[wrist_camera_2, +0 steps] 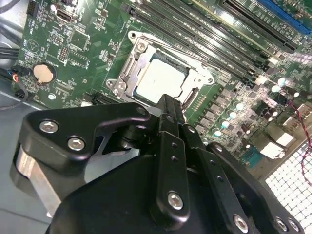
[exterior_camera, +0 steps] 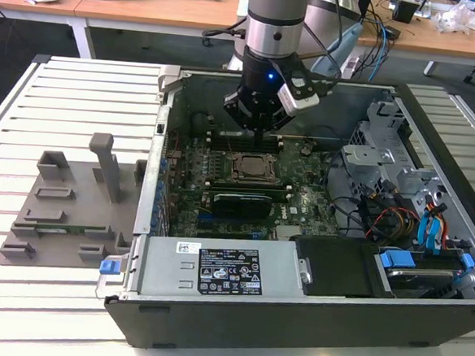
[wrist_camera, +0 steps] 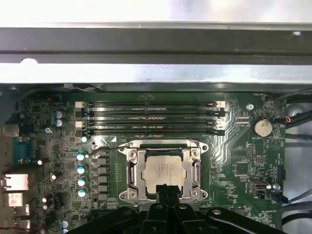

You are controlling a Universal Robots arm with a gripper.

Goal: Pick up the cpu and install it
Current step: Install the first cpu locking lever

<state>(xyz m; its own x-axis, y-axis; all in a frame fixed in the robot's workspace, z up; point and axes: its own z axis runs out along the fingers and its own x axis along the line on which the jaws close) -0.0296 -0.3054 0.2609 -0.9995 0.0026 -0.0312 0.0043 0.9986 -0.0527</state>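
Gripper: your gripper (wrist_camera_2: 168,105) hangs inside the open computer case (exterior_camera: 293,320), over the motherboard (exterior_camera: 301,203). In both wrist views its two fingers stand pressed together, tip to tip, with nothing between them.

Grip: you have hold of nothing; the closed fingertips (wrist_camera: 165,189) end just at the near edge of the socket frame (wrist_camera: 130,168), apart from the chip as far as you can judge.

Cpu: the cpu (wrist_camera: 163,170) lies flat in the socket, silver top up, its pale rim inside the metal frame. In the second wrist view you see it (wrist_camera_2: 161,80) just beyond the fingertips.

Direction: from the gripper the cpu lies straight ahead and below, in line with the closed fingers; no sideways offset shows in the first wrist view.

Axis: the chip is close to square, so it gives you no real long axis; its edges run parallel to the memory slots (wrist_camera: 151,117) behind it.

Height: in the exterior view the gripper (exterior_camera: 259,131) sits above the socket (exterior_camera: 250,169); whether the tips touch the frame is hard to tell from here, probably not.

Farther: the grey fixture plate (exterior_camera: 64,215) lies outside the case, to the exterior view's left, well apart.
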